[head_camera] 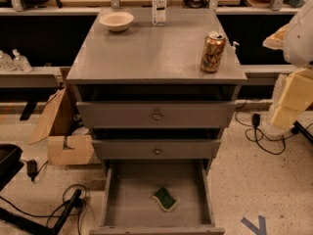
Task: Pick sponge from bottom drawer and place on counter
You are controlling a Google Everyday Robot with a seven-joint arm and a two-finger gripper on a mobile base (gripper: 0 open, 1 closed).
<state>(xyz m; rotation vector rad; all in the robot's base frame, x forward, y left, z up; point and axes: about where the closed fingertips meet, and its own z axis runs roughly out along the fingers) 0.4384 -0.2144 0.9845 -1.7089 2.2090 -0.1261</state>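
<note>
The sponge, dark green face up with a pale yellow edge, lies on the floor of the open bottom drawer, right of its middle and towards the front. The counter is the grey top of the cabinet above it. My arm and gripper show as pale white and yellowish shapes at the right edge of the view. They are beside the cabinet at about counter height, well apart from the sponge and the drawer.
On the counter stand a gold drink can front right, a white bowl back left and a clear water bottle at the back. Two shut drawer fronts with knobs overhang the open drawer. Cardboard and cables lie left.
</note>
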